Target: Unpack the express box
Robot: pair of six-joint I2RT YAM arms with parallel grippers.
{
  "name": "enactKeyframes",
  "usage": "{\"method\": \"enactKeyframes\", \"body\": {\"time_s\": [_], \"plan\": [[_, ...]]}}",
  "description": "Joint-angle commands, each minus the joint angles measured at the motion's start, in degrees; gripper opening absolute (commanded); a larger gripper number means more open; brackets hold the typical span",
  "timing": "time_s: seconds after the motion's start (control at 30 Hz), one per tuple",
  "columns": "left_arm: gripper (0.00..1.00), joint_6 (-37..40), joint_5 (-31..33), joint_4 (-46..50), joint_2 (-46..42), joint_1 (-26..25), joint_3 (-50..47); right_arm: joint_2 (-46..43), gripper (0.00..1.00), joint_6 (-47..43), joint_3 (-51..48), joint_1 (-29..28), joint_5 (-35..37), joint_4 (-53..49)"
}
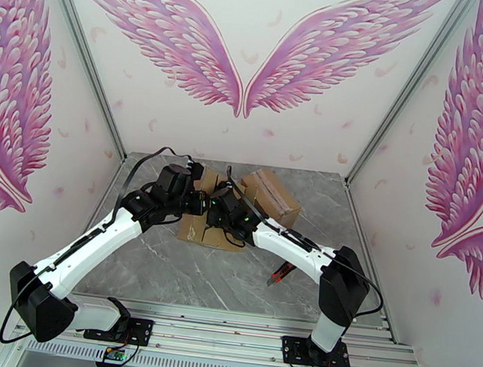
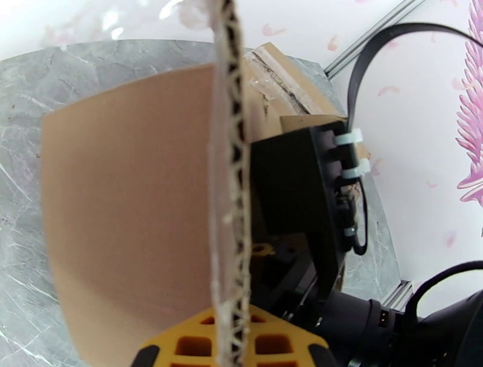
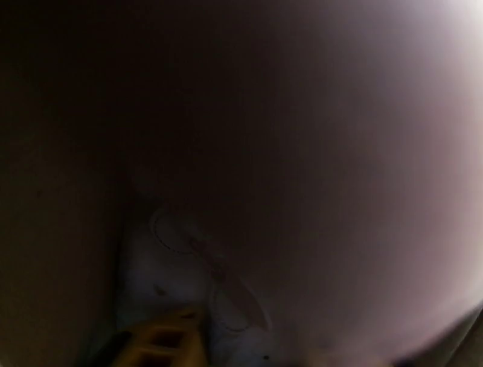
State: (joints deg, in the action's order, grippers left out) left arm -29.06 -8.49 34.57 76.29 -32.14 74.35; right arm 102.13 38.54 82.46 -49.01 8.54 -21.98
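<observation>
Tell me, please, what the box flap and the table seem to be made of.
The flap looks like corrugated cardboard: matte brown faces, with a wavy fluted core showing along its cut edge. The table looks like grey marble with white veins and a slight sheen. It could equally be a marble-patterned laminate, and the pictures do not settle which.

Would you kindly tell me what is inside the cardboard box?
The right gripper reaches inside the cardboard box, above something pale and blurred in the dark. From overhead, both arms cover the opening.
</observation>
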Motion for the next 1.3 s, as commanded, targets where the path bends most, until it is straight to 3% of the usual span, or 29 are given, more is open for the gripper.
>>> {"method": "enactKeyframes", "body": {"time_s": [0.0, 0.07, 0.3, 0.8, 1.03, 1.17, 1.27], "plan": [[0.00, 0.66, -3.74, -5.75, -3.27, -0.72, -1.86, -0.70, 0.10, -2.12, -0.85, -0.84, -5.11, 7.39], [0.00, 1.04, -2.56, -4.71, -3.99, 0.08, -1.96, -1.64, 0.00, -2.66, -0.73, -0.82, -4.19, 6.44], [0.00, 0.74, 3.81, -0.73, -7.11, 4.46, -3.95, -7.56, 0.00, -6.69, 0.88, -1.32, -2.81, 2.74], [0.00, -2.52, 2.72, -0.26, -2.37, 9.56, -2.44, -18.74, 0.00, -16.62, -1.51, -5.11, -0.71, 6.16], [0.00, -1.96, 0.49, 2.31, 1.58, 12.58, -0.94, -24.71, 0.00, -18.46, -2.61, -4.97, 3.95, 10.67], [0.00, -0.29, -2.04, 5.33, 3.81, 15.98, 2.09, -26.86, 0.00, -18.98, 2.58, -4.77, 4.23, 6.50], [0.00, 2.45, -4.55, 8.23, 5.79, 19.62, 4.75, -27.40, 0.00, -19.00, 6.62, -4.79, 9.13, -0.99]]}}
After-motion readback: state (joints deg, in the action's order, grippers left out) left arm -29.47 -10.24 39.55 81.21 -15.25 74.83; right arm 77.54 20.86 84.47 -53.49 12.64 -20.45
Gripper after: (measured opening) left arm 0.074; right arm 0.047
